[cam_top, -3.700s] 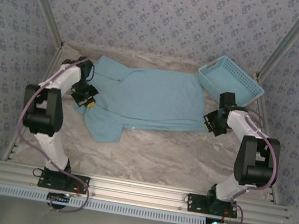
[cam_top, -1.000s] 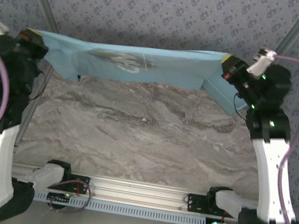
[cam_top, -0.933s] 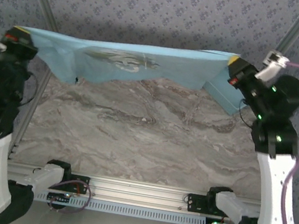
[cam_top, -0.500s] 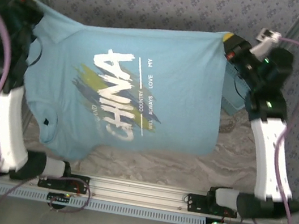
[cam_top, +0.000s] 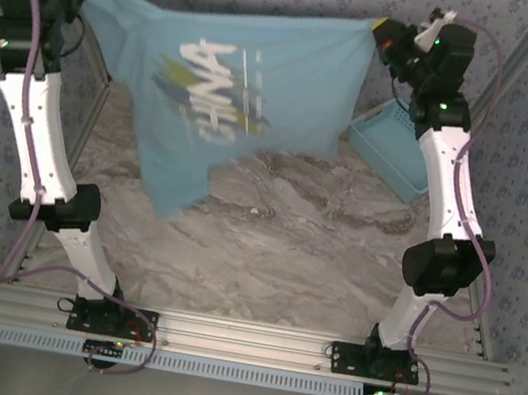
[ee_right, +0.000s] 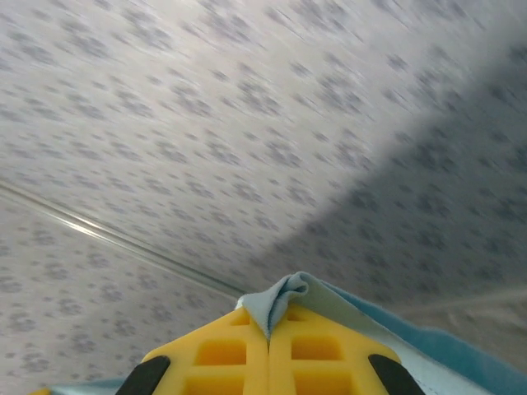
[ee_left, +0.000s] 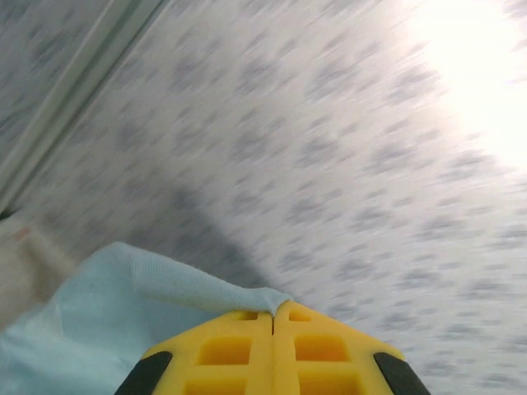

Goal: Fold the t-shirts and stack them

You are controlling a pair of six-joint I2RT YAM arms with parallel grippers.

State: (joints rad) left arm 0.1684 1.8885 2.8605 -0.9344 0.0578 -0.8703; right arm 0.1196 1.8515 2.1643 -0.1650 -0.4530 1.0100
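T-shirt [cam_top: 248,78] held spread in air above table [cam_top: 274,260], printed side shown near. Left corner pinched by left gripper [ee_left: 273,311], jaws closed tight on cloth. Right corner clamped likewise by right gripper [ee_right: 269,322]. Loose part hung down at left.

two slim white arms [cam_top: 39,135] now seen, bulky black joints [cam_top: 440,268], purple cables [cam_top: 28,77] trailed alongside, yellow grid-moulded fingers [ee_left: 235,350], black bases [cam_top: 112,317] bolted down

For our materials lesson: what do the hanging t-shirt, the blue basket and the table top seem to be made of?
The t-shirt: soft matte knit fabric, likely cotton; it drapes and creases. The basket: rigid plastic, probably; moulded lattice walls. The table top: marble-look veined surface, perhaps laminate.
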